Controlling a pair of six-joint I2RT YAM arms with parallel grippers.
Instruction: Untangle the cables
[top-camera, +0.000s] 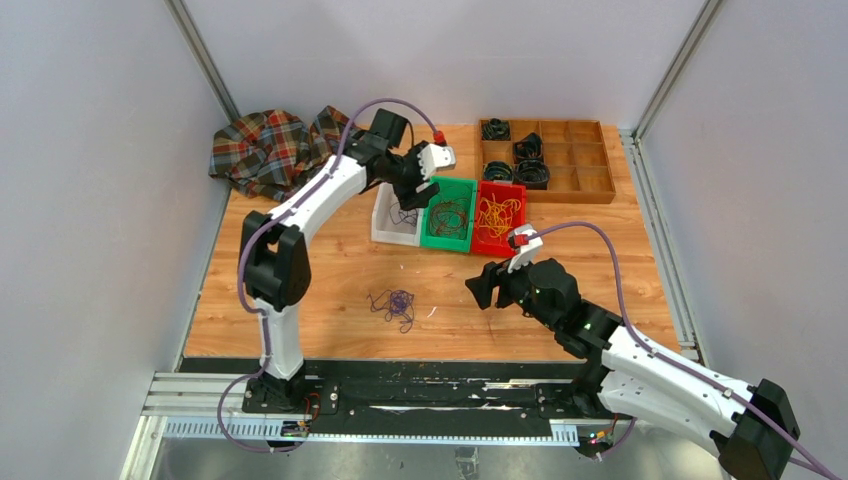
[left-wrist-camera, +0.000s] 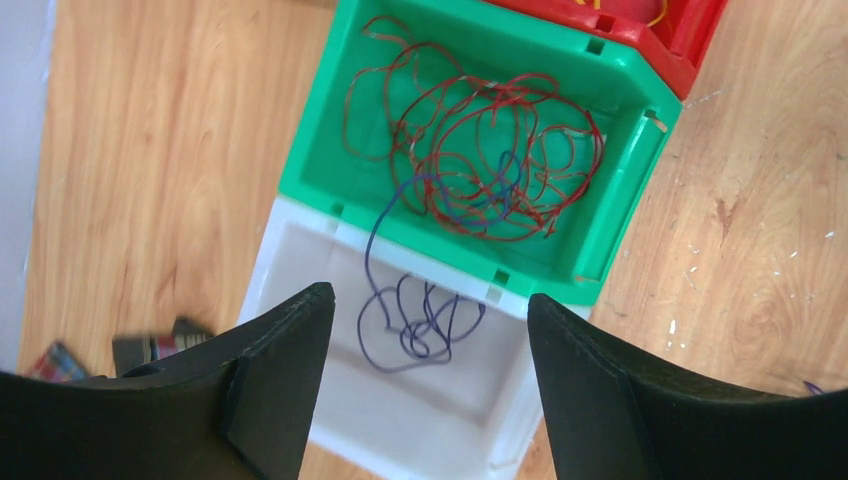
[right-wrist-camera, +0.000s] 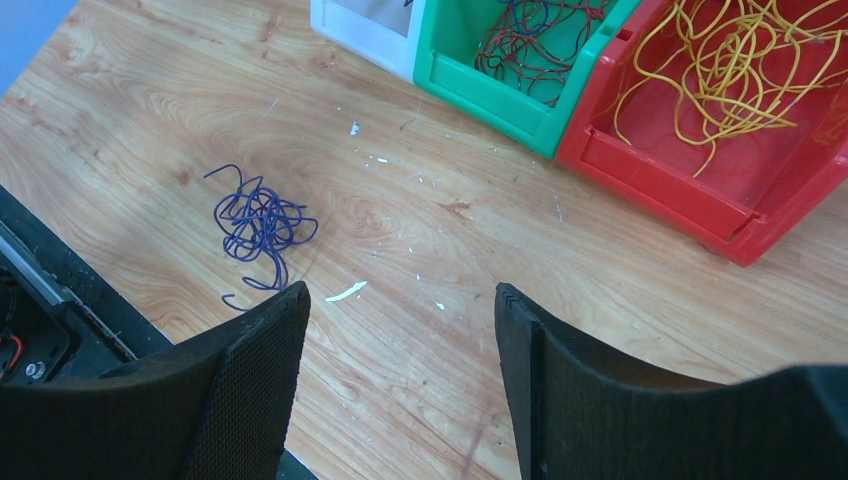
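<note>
A small purple cable tangle lies loose on the wooden table; it also shows in the right wrist view. A purple cable lies in the white bin, one end running over the rim into the green bin among dark red-brown cables. Yellow cables fill the red bin. My left gripper is open and empty above the white bin. My right gripper is open and empty over bare table, to the right of the loose tangle.
The white, green and red bins stand side by side mid-table. A wooden compartment tray with black coiled cords sits back right. A plaid cloth lies back left. A black rail runs along the near edge.
</note>
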